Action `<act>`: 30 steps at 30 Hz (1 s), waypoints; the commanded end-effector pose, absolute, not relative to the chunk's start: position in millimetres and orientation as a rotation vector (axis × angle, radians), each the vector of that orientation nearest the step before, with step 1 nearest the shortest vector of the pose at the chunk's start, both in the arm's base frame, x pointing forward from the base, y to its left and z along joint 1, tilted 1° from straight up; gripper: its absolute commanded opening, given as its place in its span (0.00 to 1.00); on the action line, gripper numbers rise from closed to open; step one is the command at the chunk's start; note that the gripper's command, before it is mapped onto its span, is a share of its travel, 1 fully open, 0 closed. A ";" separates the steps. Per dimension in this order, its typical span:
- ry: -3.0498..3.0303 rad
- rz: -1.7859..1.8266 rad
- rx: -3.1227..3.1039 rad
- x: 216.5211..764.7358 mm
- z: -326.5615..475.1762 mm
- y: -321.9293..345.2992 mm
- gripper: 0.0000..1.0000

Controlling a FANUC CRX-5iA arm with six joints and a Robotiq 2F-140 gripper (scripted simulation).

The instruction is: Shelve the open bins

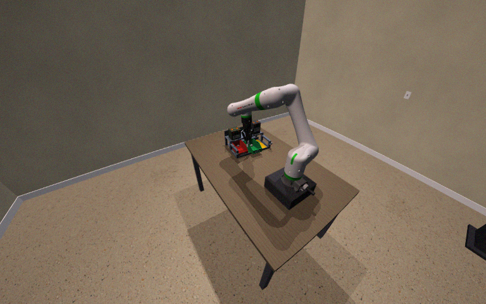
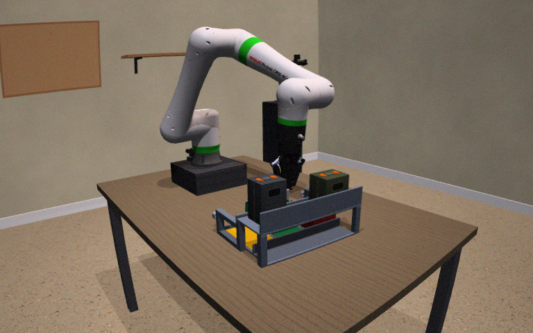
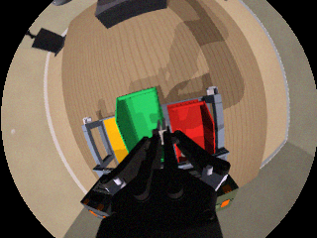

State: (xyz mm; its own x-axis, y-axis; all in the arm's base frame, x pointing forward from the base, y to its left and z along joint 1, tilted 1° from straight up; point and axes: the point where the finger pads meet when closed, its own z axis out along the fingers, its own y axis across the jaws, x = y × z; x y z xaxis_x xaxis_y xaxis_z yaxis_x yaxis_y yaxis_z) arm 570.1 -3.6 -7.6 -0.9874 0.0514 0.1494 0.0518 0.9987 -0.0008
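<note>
In the wrist view the hand (image 3: 162,138) fills the lower half, so the shelf's rear part is hidden behind it. The fingertips are seen nearly together, clenched on a thin edge at the green bin (image 3: 141,115), on the side facing the red bin (image 3: 192,123); which wall exactly is gripped is too small to tell. The contents of both bins cannot be made out. The green bin is seen with its long axis running away from the hand, its open front pointed toward the arm base (image 3: 106,15); it looks slightly tilted against the red one, though the lens distortion leaves that uncertain. The red bin lies just beside it, same direction, inside the grey shelf (image 3: 216,107). A yellow mark (image 3: 118,142) is seen on the other side of the green bin, partly covered by it.

In the exterior view the shelf (image 2: 355,196) is seen from behind on the surface (image 2: 393,251); the bins are mostly hidden by its back board. Two dark boxes (image 2: 267,192) (image 2: 328,182) are set on top, the hand (image 2: 289,184) lowered between them. In the top view the bins are tiny, green (image 1: 255,145) beside red (image 1: 239,147).
</note>
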 end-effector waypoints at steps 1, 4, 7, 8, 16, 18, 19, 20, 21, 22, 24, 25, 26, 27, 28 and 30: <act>-2.998 -0.004 -0.078 570.0 -7.8 -3.6 0.00; -2.998 -0.004 -0.078 570.0 -7.8 -3.6 0.00; -3.000 -0.004 -0.078 569.9 -7.9 -3.6 0.00; -3.000 -0.004 -0.078 569.9 -8.0 -3.6 0.00; -3.000 -0.004 -0.078 569.9 -8.0 -3.6 0.00; -3.000 -0.004 -0.078 569.9 -8.0 -3.6 0.00; -3.000 -0.004 -0.078 569.9 -8.0 -3.6 0.00; -3.000 -0.004 -0.078 569.9 -8.0 -3.6 0.00; -3.000 -0.004 -0.078 569.9 -8.0 -3.6 0.00; -3.000 -0.004 -0.078 569.9 -8.0 -3.6 0.00; -3.000 -0.004 -0.078 569.9 -8.0 -3.6 0.06; -3.000 -0.004 -0.078 569.9 -8.0 -3.6 0.06; -3.000 -0.004 -0.078 569.8 -8.0 -3.6 0.06; -3.000 -0.004 -0.078 569.8 -8.0 -3.6 0.06; -3.000 -0.004 -0.078 569.8 -8.0 -3.6 0.06; -3.000 -0.004 -0.078 569.8 -8.0 -3.6 0.06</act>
State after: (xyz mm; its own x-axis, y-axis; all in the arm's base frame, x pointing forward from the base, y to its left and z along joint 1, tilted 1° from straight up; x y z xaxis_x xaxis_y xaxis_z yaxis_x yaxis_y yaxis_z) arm 569.7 -3.5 -8.2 -0.9888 0.0514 0.1403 0.0518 0.9987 -0.0008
